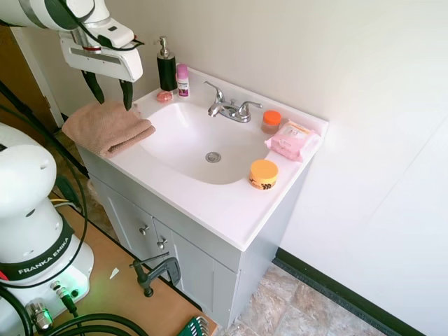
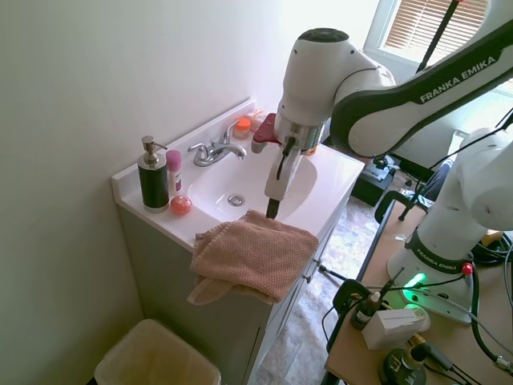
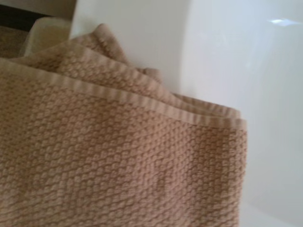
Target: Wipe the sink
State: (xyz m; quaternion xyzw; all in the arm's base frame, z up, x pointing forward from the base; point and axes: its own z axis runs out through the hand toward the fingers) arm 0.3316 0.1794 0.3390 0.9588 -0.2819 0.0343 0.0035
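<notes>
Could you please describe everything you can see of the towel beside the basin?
The towel is pinkish-tan with a waffle-like weave and a plain hem band. It lies folded in loose layers on the vanity top beside the sink, one side drooping over the front edge. The open gripper hovers just above it, not touching.

White vanity top (image 1: 210,203) carries everything. Left edge: folded tan towel (image 1: 106,124), overhanging the front. Far left corner: black soap dispenser (image 1: 166,68), pink bottle (image 1: 183,80), small pink item (image 1: 163,96) (too small to identify). Right of the chrome faucet (image 1: 229,107): orange-lidded jar (image 1: 271,121), pink wipes pack (image 1: 292,139), orange tub (image 1: 263,173) nearer the front.
</notes>
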